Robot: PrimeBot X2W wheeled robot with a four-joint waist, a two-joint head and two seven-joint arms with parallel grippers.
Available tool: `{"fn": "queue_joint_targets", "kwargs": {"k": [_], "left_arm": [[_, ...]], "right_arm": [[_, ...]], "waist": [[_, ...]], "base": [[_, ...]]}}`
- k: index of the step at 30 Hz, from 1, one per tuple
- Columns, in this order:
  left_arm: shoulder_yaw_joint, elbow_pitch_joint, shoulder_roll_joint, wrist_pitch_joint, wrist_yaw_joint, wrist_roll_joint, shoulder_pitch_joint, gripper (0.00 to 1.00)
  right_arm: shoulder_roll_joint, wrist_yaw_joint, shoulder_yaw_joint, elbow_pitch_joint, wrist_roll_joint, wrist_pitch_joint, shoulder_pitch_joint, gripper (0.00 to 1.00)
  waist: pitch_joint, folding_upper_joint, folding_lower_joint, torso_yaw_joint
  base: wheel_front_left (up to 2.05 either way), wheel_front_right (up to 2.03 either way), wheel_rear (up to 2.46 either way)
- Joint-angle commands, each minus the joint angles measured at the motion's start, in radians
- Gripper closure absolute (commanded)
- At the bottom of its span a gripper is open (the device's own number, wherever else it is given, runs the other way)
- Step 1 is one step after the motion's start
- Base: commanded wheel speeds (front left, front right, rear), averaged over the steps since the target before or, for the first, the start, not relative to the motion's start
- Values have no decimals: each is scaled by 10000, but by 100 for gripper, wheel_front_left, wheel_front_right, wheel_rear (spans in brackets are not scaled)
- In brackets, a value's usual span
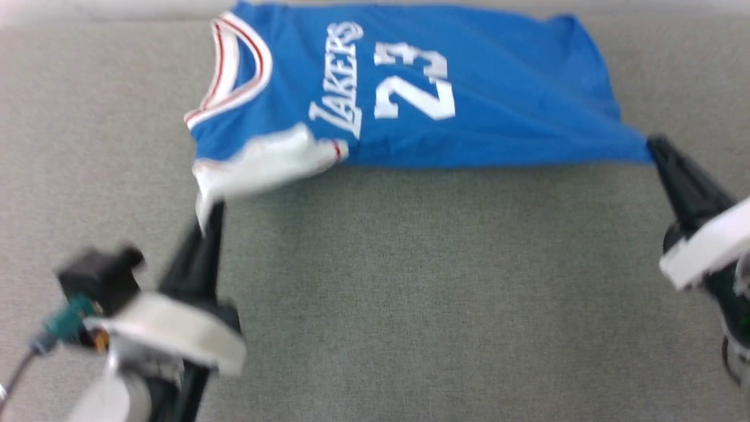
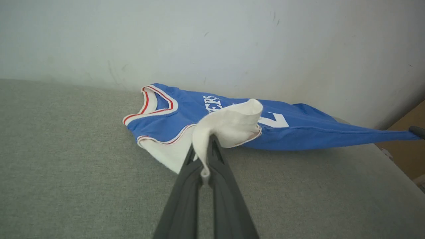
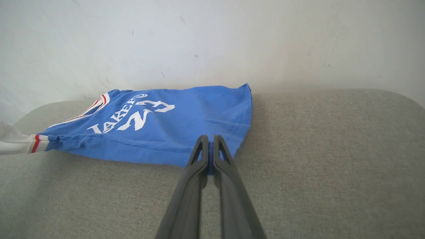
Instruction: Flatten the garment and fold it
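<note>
The garment [image 1: 480, 117] is a royal-blue jersey with white lettering, the number 23 and a red-striped white collar, lying at the far side of the grey surface with its collar to the left. My left gripper [image 1: 210, 214] is shut on its white sleeve [image 2: 229, 127], which is lifted and bunched over the fingers. My right gripper [image 1: 653, 146] is shut on the blue hem corner [image 3: 208, 159] at the garment's right end. The near edge of the garment [image 2: 315, 136] is stretched between both grippers.
A grey fabric surface [image 1: 410, 293] spreads under everything, with broad bare room in front of the garment. A pale wall [image 3: 212, 39] rises right behind the garment. A brown box-like thing [image 2: 406, 146] stands past the surface's right end.
</note>
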Motion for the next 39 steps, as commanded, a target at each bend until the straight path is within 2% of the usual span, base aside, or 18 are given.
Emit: {"fn": "queue_joint_targets", "kwargs": {"k": [1,8,20,31,39], "left_arm": [[-90,-52,139,224,25,-276,779,100],[-349,-58,620,1362,25,-1371,3060,100],[-707,-337,1072,2965,199,-2786,5037,100],[-948,-584,1374,3828,298,-3556,6103,100],[-758,-880,1555,3879,354,-3976,6851,100]], "right_arm": [[181,-9,-177,-128,-134,92,571,100],[597,-9,-601,-439,-537,429,2464,100],[1368,-9,-1217,-762,-826,866,5175,100],[1762,-9,-1368,-919,-949,1231,6607,100],[2012,-9,-1670,-1331,-1003,1559,7454,100]], "waist": [[-797,0,3,81],[-1547,0,3,158],[-2385,0,3,370],[-2723,0,3,410],[-2959,0,3,388]], "base": [[0,0,0],[0,0,0],[0,0,0],[0,0,0],[0,0,0]]}}
